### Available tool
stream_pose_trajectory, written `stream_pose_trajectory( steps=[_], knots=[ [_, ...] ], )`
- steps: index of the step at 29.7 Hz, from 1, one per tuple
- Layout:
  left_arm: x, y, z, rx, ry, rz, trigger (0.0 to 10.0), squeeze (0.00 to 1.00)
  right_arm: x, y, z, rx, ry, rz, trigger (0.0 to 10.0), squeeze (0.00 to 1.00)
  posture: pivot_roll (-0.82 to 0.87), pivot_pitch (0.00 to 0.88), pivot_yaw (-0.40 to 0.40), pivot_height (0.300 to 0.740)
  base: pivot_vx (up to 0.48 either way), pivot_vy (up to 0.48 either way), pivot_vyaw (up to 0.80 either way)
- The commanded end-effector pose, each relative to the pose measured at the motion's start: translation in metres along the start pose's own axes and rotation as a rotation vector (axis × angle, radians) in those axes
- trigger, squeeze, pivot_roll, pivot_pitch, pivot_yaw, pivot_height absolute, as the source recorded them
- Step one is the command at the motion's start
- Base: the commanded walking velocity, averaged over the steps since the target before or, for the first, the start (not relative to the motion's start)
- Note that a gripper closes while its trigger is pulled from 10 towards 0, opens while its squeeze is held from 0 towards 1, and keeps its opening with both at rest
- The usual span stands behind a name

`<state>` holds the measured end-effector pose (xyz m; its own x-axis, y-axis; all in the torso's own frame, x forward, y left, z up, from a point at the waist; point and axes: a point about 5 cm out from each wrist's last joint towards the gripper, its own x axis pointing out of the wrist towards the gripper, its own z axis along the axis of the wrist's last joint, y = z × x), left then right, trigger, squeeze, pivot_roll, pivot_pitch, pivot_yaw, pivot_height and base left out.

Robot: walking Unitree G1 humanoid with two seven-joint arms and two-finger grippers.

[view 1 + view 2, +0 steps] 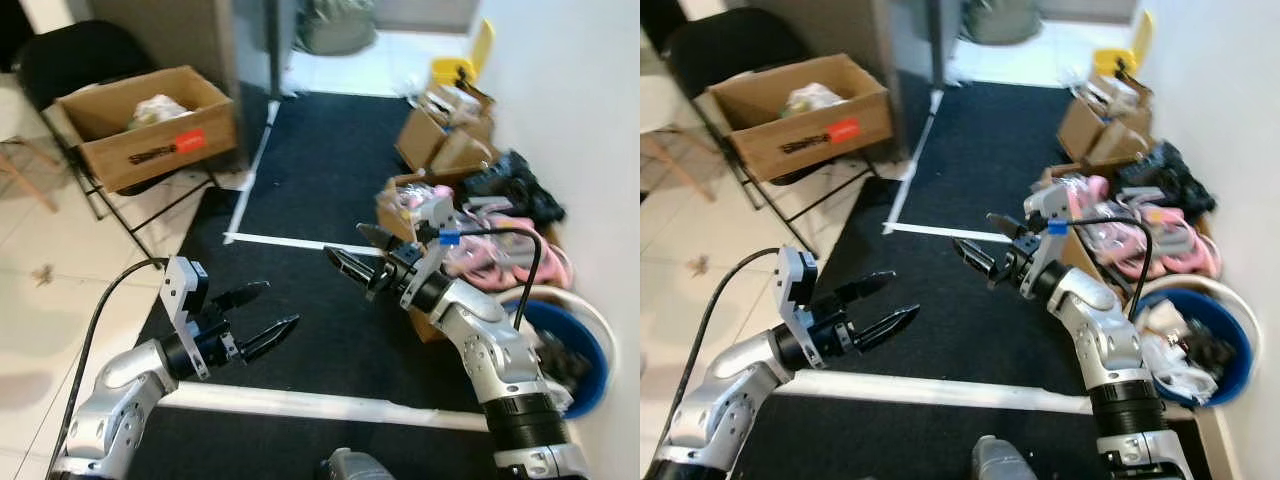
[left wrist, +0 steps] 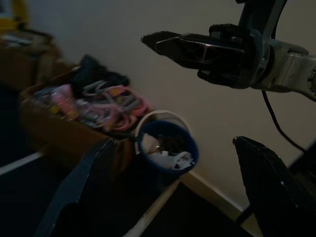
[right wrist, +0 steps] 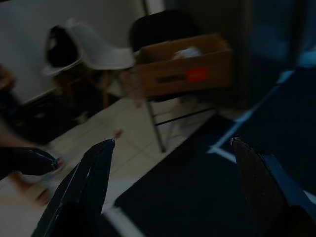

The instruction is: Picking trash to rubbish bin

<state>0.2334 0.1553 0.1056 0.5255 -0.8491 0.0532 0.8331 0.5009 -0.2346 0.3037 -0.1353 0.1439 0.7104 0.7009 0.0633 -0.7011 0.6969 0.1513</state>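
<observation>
**Trash in the blue bin, both grippers empty over the mat**

Trash (image 1: 1172,352), white crumpled scraps among darker bits, lay inside the blue rubbish bin (image 1: 590,345) that stood against the wall on the robot's right, just beside a cardboard box of pink cables (image 1: 500,250). A small brown scrap (image 1: 42,272) lay on the pale tiles to the left, well apart from the bin; whether it counted as trash could not be told. The left gripper (image 1: 258,315) hovered above the black mat (image 1: 320,170) with its fingers spread and nothing between them. The right gripper (image 1: 350,250) hung nearby, likewise parted and empty. So the scene fitted two stages: a piece just dropped in the bin, or a search for a piece to collect.

The left wrist view looked into the bin and showed its contents plainly, with the right gripper crossing above. The right wrist view faced the other way: a cardboard box (image 3: 182,69) on a black chair, holding something pale, and a white chair (image 3: 94,49) beyond.
</observation>
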Motion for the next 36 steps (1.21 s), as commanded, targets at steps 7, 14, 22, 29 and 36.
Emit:
stream_pose_trajectory(
  steps=[7, 14, 22, 29, 36],
  knots=[
    [-0.001, 0.011, -0.009, 0.048, 0.006, 0.085, 10.0, 0.0, 0.0, 0.003, -0.002, 0.019, 0.009, 0.005, 10.0, 0.0, 0.02, 0.0, -0.005, 0.74, 0.0, 0.0, -0.8],
    [0.007, 0.032, -0.001, 0.092, -0.094, 0.289, 9.1, 0.0, 0.0, 0.002, -0.002, 0.024, 0.002, -0.007, 10.0, 0.0, 0.02, 0.0, -0.005, 0.74, 0.0, 0.0, -0.8],
    [0.021, 0.038, -0.001, 0.079, -0.112, 0.366, 10.0, 0.0, 0.001, -0.006, 0.001, 0.023, -0.019, -0.08, 10.0, 0.0, 0.02, 0.0, -0.003, 0.74, 0.0, 0.0, -0.79],
    [0.024, 0.039, -0.001, 0.103, -0.116, 0.388, 10.0, 0.0, 0.002, -0.005, 0.0, 0.028, -0.01, -0.074, 10.0, 0.0, 0.02, 0.0, -0.004, 0.74, 0.0, 0.0, -0.79],
    [0.025, 0.039, 0.0, 0.12, -0.119, 0.391, 10.0, 0.0, 0.002, -0.005, -0.002, 0.026, -0.003, -0.074, 10.0, 0.0, 0.02, 0.0, -0.006, 0.74, 0.0, 0.0, -0.79]
  ],
)
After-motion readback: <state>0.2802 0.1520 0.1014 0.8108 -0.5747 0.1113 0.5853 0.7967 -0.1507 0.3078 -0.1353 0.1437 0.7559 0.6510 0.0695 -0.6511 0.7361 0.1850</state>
